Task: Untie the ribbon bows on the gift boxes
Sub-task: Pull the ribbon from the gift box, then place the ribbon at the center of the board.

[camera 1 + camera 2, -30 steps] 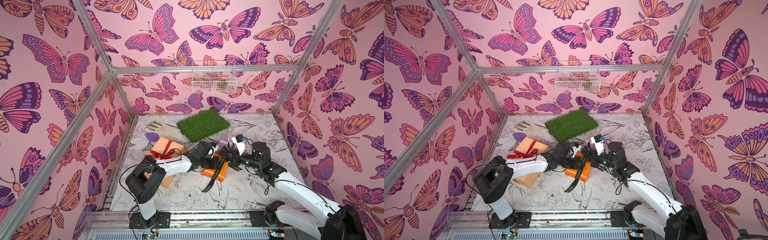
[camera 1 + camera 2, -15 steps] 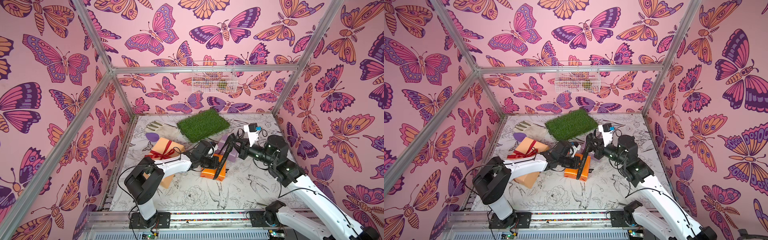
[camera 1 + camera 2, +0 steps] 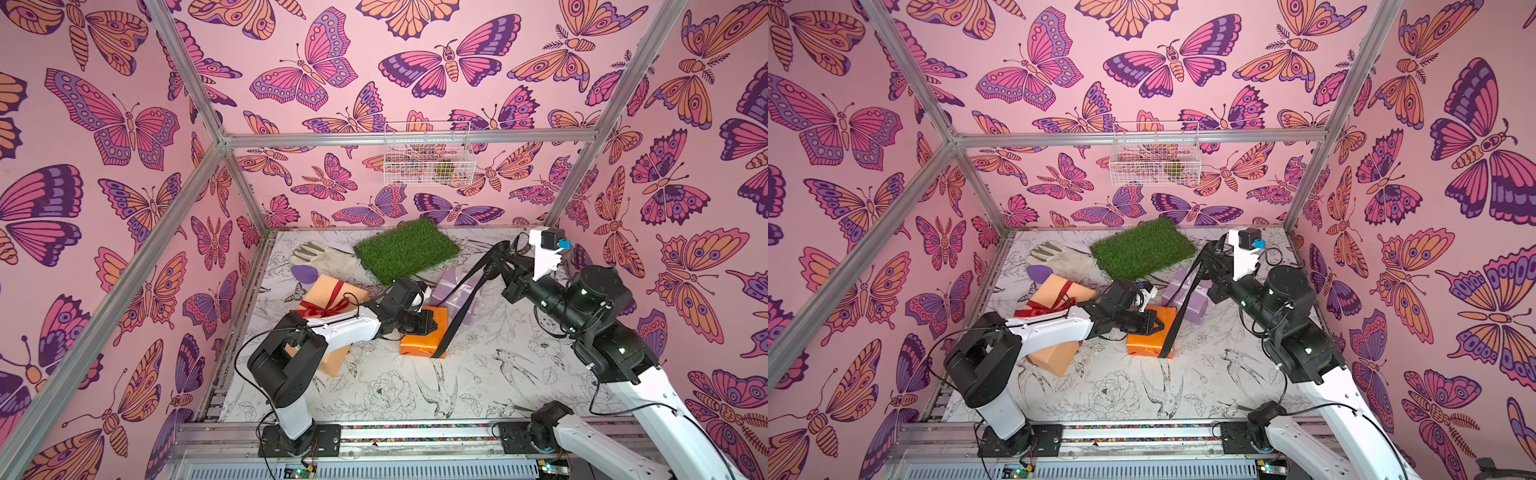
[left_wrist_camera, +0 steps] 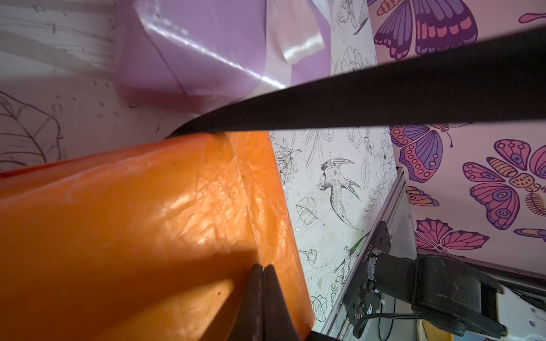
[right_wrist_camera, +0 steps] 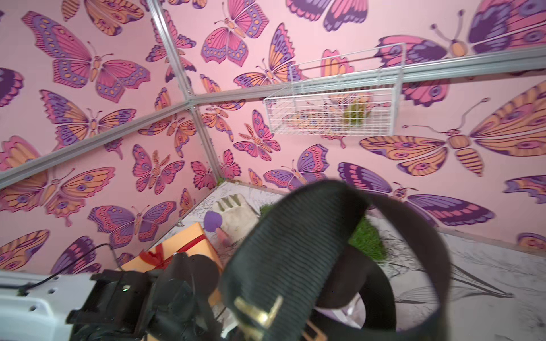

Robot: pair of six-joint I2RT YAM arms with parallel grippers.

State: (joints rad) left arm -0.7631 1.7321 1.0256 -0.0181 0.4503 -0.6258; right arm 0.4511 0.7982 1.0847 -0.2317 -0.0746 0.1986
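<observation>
Left gripper (image 3: 428,323), clenched empty, seemingly pins the orange box (image 3: 417,345) mid-frame. Right gripper (image 3: 506,257) clamps the black ribbon (image 3: 464,300), taut toward upper right.

At back: turf mat (image 3: 406,249) w/ glove (image 3: 328,258) beside it; wire basket (image 3: 399,171) on rear wall (image 3: 332,104).

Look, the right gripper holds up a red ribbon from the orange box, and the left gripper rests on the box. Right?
No. The ribbon the right gripper holds up is black, not red; both top views show it. It comes from the orange box, where the left gripper rests.
</observation>
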